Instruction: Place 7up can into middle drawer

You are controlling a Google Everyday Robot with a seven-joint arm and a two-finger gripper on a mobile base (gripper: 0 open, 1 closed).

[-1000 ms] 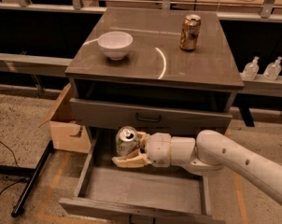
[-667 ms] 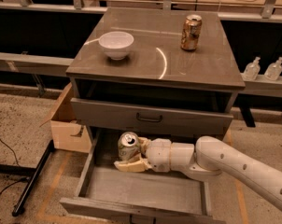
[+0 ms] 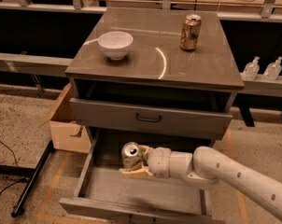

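My gripper point(image 3: 134, 164) clamped on round shiny 7up can point(image 3: 131, 154), in left half of flat grey metal middle drawer point(image 3: 145, 190). Can sits lower than before, maybe touching floor.

The gripper point(image 3: 134, 164) sits low at centre. Well above it on the cabinet top point(image 3: 187, 66), a bowl point(image 3: 115, 44) stands up-left and a copper can point(image 3: 190, 31) up-right. A box point(image 3: 68, 127) lies to its left. Two bottles point(image 3: 250, 69), perhaps sanitiser, stand far up-right.
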